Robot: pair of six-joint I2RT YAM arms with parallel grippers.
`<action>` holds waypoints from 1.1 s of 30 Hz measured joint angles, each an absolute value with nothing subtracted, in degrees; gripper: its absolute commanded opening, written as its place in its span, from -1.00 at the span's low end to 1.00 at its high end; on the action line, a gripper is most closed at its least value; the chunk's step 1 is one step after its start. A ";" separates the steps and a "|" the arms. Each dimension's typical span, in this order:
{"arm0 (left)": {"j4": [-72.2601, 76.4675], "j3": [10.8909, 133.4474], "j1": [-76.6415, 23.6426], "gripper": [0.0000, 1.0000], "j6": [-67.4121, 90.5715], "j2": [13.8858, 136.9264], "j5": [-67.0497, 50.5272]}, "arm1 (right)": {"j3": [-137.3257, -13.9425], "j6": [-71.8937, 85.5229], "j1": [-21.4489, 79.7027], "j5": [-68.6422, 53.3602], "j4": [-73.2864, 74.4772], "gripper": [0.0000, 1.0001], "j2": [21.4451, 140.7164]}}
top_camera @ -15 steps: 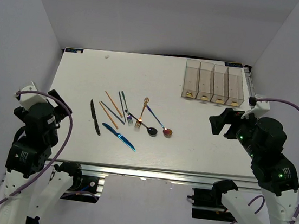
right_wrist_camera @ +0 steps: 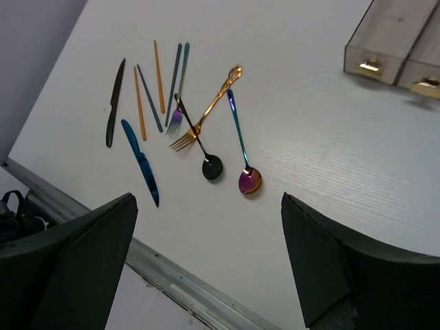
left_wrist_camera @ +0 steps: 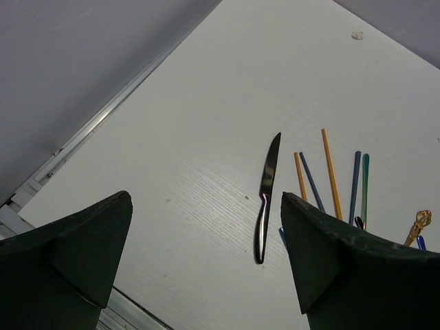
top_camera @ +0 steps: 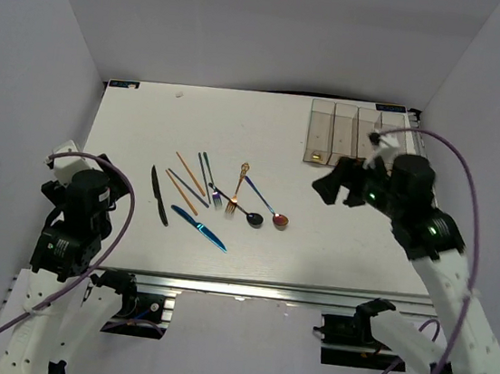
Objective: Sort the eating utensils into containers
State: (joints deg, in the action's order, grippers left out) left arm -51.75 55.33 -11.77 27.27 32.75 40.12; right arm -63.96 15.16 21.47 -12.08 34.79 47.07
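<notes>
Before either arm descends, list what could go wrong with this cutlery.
The black spoon crosses the gold fork, so lifting either may drag the other. The chopsticks lie flat and close together; a pinch could catch two. The containers are narrow, so long pieces may snag a rim.

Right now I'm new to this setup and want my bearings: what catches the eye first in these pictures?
A loose scatter of eating utensils lies left of centre on the white table: a black knife, a blue knife, a gold fork, two spoons and thin chopsticks. Four clear containers stand in a row at the far right corner. The right gripper hangs open just in front of them.
</notes>
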 measured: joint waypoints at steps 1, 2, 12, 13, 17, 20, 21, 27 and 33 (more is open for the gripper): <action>-50.89 54.08 -11.77 0.96 27.57 32.40 40.12 | -64.29 15.73 22.65 -12.32 33.74 0.79 50.81; -50.33 53.17 -11.77 0.96 27.97 31.99 40.07 | -64.90 16.05 24.53 -11.77 32.82 0.79 55.16; -45.15 49.08 -11.77 0.96 31.11 30.50 40.42 | -71.66 13.43 40.03 0.73 29.34 0.30 90.24; -44.91 49.08 -11.77 0.96 31.16 30.74 40.42 | -72.79 12.84 40.16 1.10 29.36 0.15 92.82; -44.64 49.08 -11.77 0.96 31.35 31.53 40.23 | -77.82 10.48 40.10 2.50 28.42 -0.03 102.91; -44.51 49.08 -11.77 0.96 31.35 31.53 40.01 | -78.98 9.39 39.94 2.61 28.18 -0.09 107.46; -44.51 49.08 -11.77 0.96 31.35 31.53 39.99 | -78.98 8.97 39.92 2.63 28.45 -0.12 108.49; -44.38 49.08 -11.77 0.96 31.33 31.62 39.44 | -78.96 7.22 39.88 2.24 28.38 -0.22 112.07; -44.10 49.08 -11.77 0.96 31.33 31.75 38.89 | -78.15 6.44 39.88 1.96 26.76 -0.66 113.62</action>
